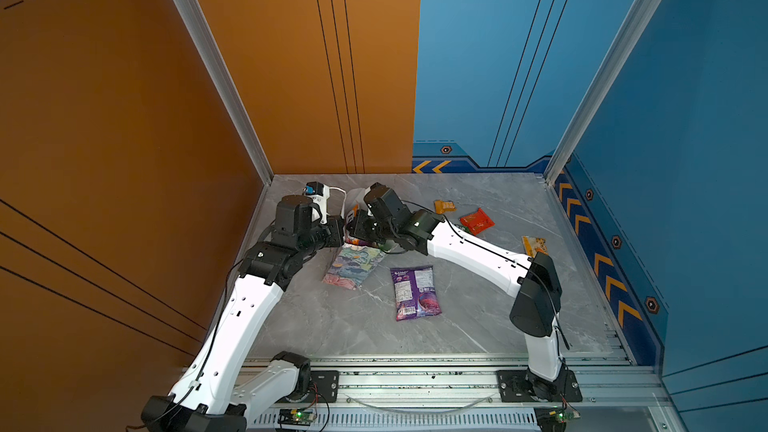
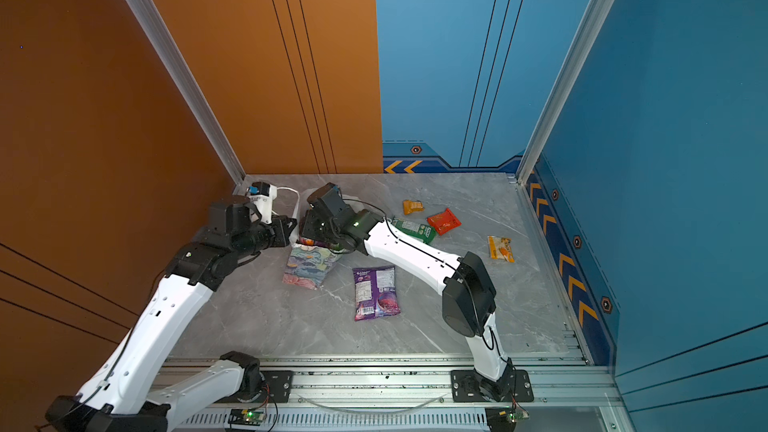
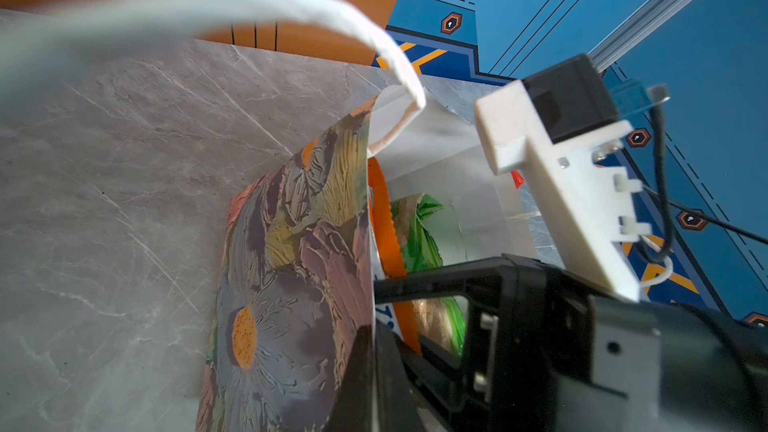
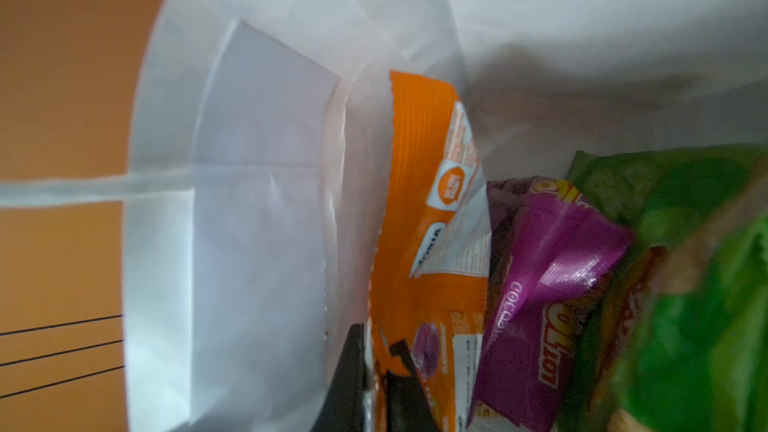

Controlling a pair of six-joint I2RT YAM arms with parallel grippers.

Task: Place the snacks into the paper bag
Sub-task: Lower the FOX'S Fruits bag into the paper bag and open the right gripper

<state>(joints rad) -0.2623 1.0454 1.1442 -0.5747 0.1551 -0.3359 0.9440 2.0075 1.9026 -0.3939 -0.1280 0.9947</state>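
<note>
Tightly between right jaws, orange packet [image 4: 419, 201], inside paper bag [image 4: 257, 160].

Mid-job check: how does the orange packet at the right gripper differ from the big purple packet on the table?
The orange packet is inside the paper bag; the big purple packet lies outside on the table. The right gripper is shut on the orange packet; the purple one is untouched. The orange packet stands against the bag's wall; the purple one lies flat. Both are crinkly printed snack packets.
</note>
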